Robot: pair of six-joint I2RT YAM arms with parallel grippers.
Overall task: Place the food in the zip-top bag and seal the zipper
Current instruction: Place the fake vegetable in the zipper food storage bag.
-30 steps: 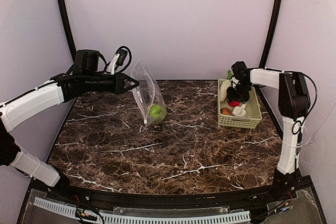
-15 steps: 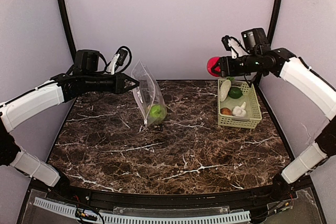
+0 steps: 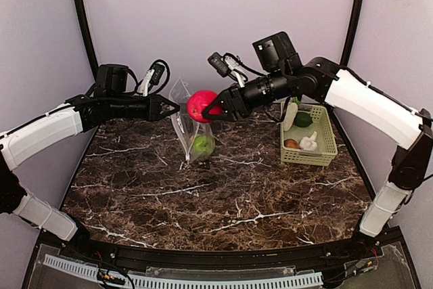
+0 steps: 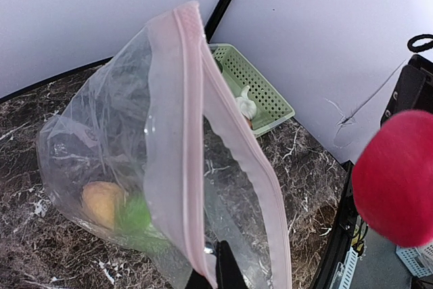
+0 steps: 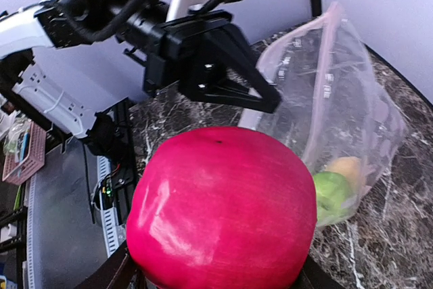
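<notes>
R arm swung L | right hand (image 3: 211, 110) grips red apple (image 3: 199, 105) above zip-top bag (image 3: 191, 128)

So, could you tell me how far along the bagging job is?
Done: a green apple and an orange lie in the zip-top bag. In hand: the left gripper pinches the bag's rim, holding it open, while the right gripper carries a red apple by its mouth. Left: the white radish, garlic, a dark green piece and a brown piece sit in the green basket, and the zipper is unsealed.
</notes>
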